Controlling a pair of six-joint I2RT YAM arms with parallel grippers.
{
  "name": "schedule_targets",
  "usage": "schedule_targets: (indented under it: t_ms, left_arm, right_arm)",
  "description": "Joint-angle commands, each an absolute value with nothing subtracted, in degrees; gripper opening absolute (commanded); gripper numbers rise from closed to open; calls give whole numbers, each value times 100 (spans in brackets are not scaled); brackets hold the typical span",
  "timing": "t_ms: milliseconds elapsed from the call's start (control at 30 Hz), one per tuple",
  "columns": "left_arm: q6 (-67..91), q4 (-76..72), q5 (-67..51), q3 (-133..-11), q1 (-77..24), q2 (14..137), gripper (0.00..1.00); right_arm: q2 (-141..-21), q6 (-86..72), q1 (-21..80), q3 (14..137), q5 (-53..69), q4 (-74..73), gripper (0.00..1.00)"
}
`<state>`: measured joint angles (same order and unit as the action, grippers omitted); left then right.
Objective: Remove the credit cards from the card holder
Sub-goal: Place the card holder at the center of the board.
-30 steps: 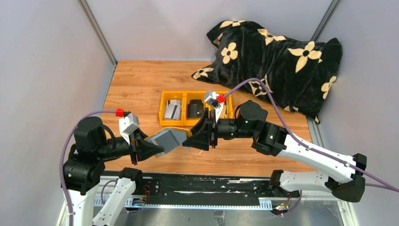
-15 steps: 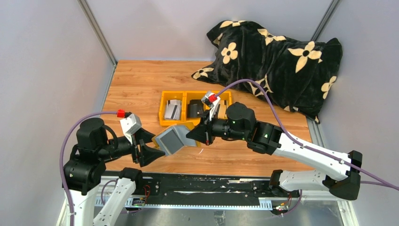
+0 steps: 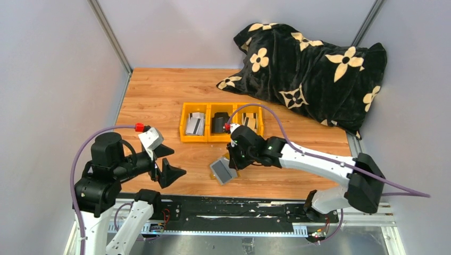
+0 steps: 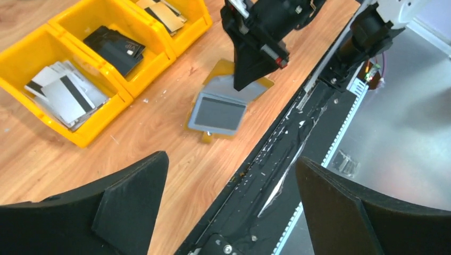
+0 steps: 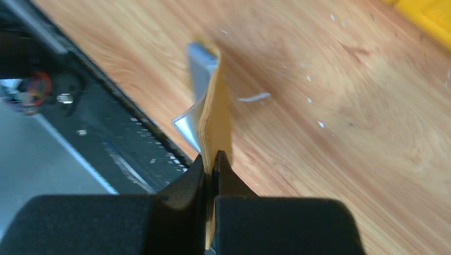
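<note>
Card holder (image 3: pixel 223 171) is in the air above the table (image 3: pixel 159 95) near the front edge, open, grey-blue inner face up; can't tell whether a card is still in it. Right gripper (image 3: pixel 233 162) has its fingers closed tight on the holder's yellow flap, at the end nearer the tray; the wrist view shows the flap pinched edge-on and standing up while the other leaf hangs above the wood. The long axis runs diagonally from that pinch down towards the near-left. Left gripper (image 3: pixel 171 162) sits to the holder's left, apart from it, spread wide and empty, aimed roughly at the free leaf. So right is the arm on the part, and left would have to come in from the left along that axis. Loose credit cards (image 3: pixel 194 125) lie in the left bin of the yellow tray (image 3: pixel 194 139), beyond the holder. A second ago both grippers held the holder in the air between them; since then left has let go and pulled back, and right is swinging it down towards the table.
</note>
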<state>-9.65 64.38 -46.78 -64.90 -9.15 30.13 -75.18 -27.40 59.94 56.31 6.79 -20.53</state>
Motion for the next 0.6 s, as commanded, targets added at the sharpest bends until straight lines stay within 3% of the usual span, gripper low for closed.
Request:
schedule_targets:
  t_ms: [0,100,200,467,567]
  left_arm:
    - [-919,6491,-4061,-6650,-932,3251,100]
    - [-861,6487,-3717,-6773,-932,3466,100]
    - [-956,6462,-3375,-6885,-932,3661,100]
    - [-1876,6304,-2014,-6572,-932,3672,100]
    - [-1633,5979,-1444,-6454,-923,3711,100]
  right_arm:
    - [-8059,-2690,5948,5825,-251,-2876,0]
    - [-8658,-2706,5997,6308,-668,-3341,0]
    - [-9259,-2723,6182,6883,-1161,-3644,7]
    - [-10751,-2923,6957,8194,-1893,-4371,41]
    - [-11112,-3019,7093,8313,-1855,-4433,47]
